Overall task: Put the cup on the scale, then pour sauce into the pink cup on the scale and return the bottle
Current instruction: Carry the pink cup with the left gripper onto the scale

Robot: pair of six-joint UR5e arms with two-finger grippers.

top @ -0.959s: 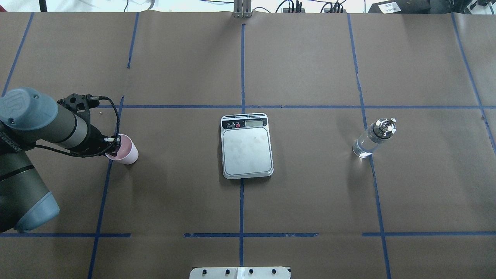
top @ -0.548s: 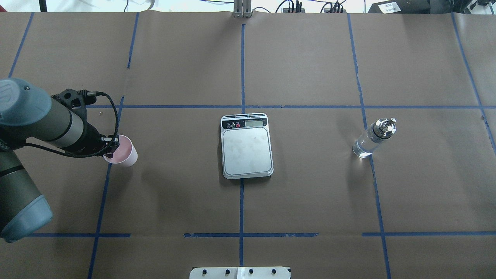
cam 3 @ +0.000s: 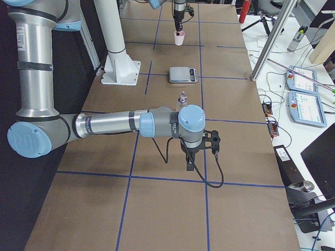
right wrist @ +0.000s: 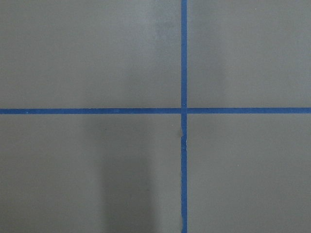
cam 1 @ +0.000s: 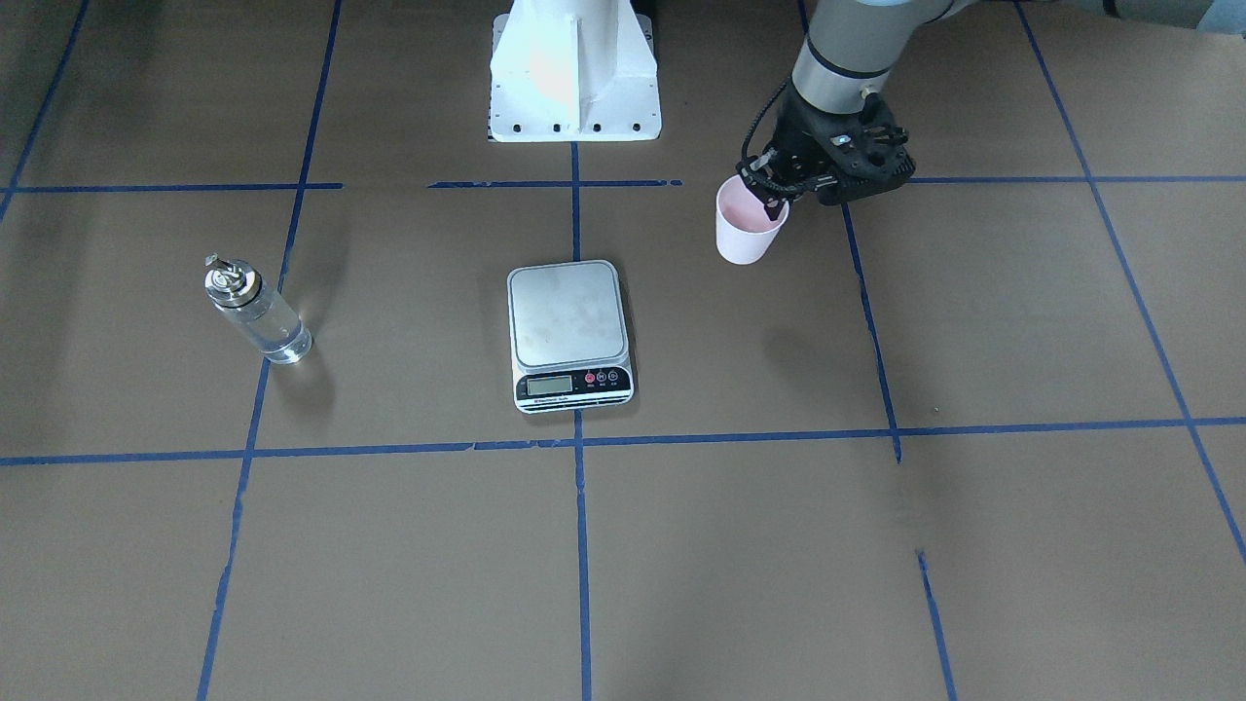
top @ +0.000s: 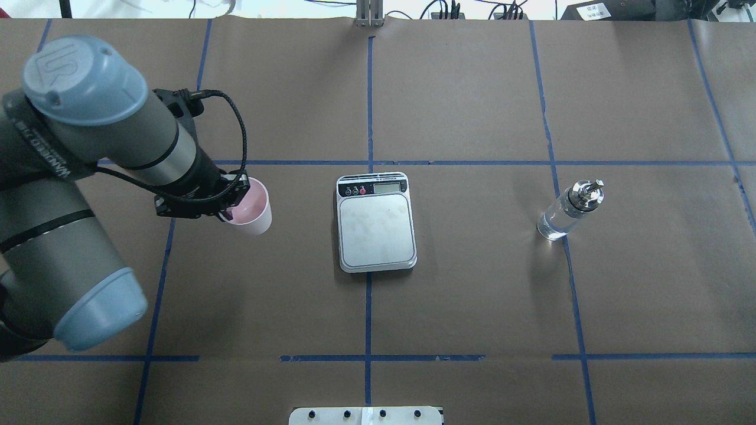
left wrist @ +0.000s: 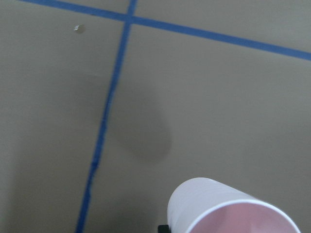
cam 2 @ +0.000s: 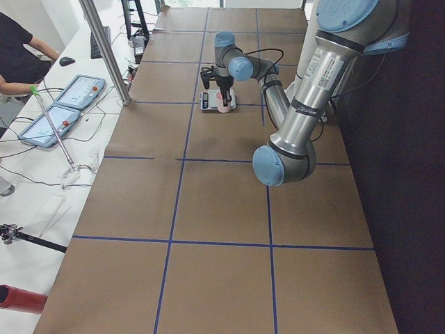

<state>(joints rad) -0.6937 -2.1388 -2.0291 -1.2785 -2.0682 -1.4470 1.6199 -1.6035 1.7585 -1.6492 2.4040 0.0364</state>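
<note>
The pale pink cup (top: 254, 208) hangs upright above the table, left of the scale (top: 376, 230). My left gripper (top: 229, 203) is shut on the cup's rim, one finger inside it. The front view shows the cup (cam 1: 748, 229) under the gripper (cam 1: 771, 195), and its shadow lies apart on the paper. The left wrist view shows the cup (left wrist: 228, 209) from above. The scale's platform (cam 1: 568, 313) is bare. The clear bottle (top: 568, 211) with clear liquid stands upright at the right. My right gripper (cam 3: 190, 163) shows only in the exterior right view, and I cannot tell its state.
Blue tape lines (top: 368, 106) cross the brown paper table cover. The robot's white base (cam 1: 574, 78) stands at the near table edge, behind the scale in the front view. Operator tablets (cam 3: 303, 99) lie off the table's far side.
My left arm has lifted the cup off the table and carried it right, toward the scale. The bottle and scale have not moved.
</note>
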